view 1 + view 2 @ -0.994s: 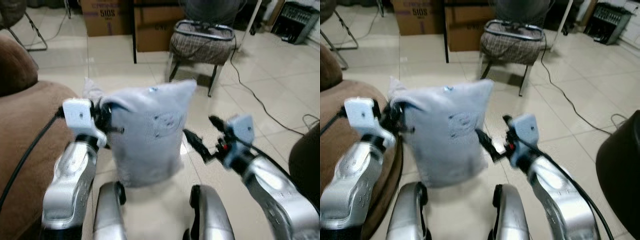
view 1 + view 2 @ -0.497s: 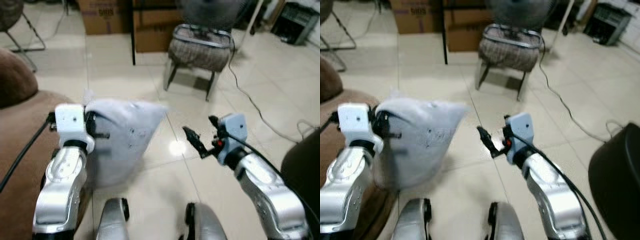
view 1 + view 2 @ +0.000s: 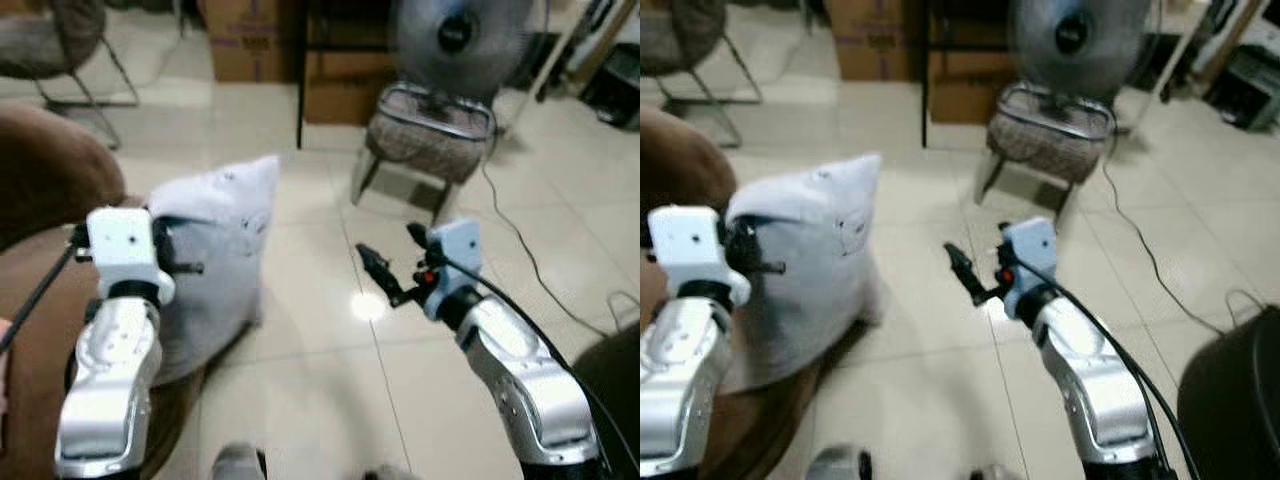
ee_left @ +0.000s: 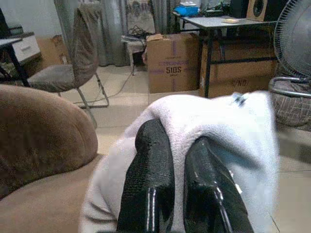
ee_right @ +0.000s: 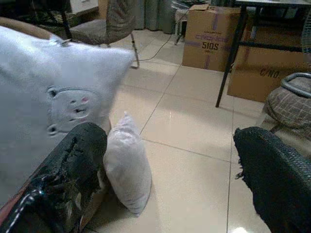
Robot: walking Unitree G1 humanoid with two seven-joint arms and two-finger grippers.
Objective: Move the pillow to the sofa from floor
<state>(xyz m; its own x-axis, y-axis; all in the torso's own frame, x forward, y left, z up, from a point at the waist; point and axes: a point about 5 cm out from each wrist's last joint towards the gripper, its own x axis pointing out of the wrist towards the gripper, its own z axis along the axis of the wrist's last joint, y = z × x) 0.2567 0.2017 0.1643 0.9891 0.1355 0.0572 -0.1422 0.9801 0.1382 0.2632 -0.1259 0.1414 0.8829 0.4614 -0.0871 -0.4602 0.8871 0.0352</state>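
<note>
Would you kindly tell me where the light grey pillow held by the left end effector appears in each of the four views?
Left eye view: pillow, left of centre, above the brown sofa's edge.
Right eye view: pillow, far left.
Left wrist view: pillow, wrapped around the end effector's fingers.
Right wrist view: pillow, left side, bear face showing.
Shared landmark: the cardboard box marked 510S.

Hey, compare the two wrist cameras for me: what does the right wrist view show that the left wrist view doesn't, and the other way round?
Right wrist view: the open right gripper, a bear face print on the big pillow's side, and a second small pillow on the floor tiles.
Left wrist view: the left gripper shut on a fold of the pillow, and a desk with things on top.
Both: the pillow, the printed cardboard box and a grey chair.
</note>
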